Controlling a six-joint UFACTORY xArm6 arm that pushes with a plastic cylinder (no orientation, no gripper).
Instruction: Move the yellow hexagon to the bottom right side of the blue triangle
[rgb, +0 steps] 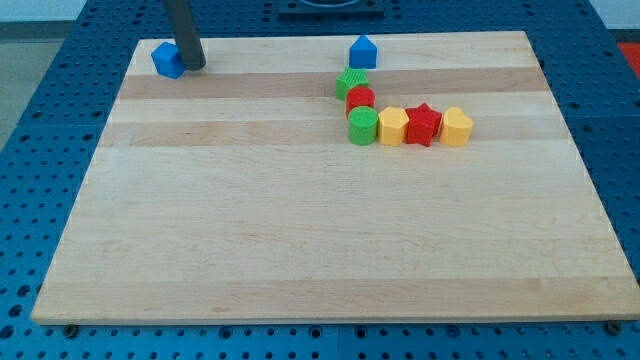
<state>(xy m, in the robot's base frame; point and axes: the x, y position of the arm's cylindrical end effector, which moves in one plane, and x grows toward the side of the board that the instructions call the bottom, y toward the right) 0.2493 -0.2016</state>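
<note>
A yellow hexagon (392, 127) lies in a row right of the board's middle, between a green cylinder (363, 127) and a red star (423, 124). A blue block with a pointed top, the triangle (362, 52), stands near the view's top edge, above that row. My tip (194, 66) is at the view's top left, touching or almost touching the right side of a second blue block (167, 60). The tip is far to the left of the yellow hexagon and the blue triangle.
A green block (351, 82) and a red cylinder (360, 99) lie in a line between the blue triangle and the green cylinder. Another yellow block (456, 127) ends the row on the right. The wooden board (300, 250) sits on a blue perforated table.
</note>
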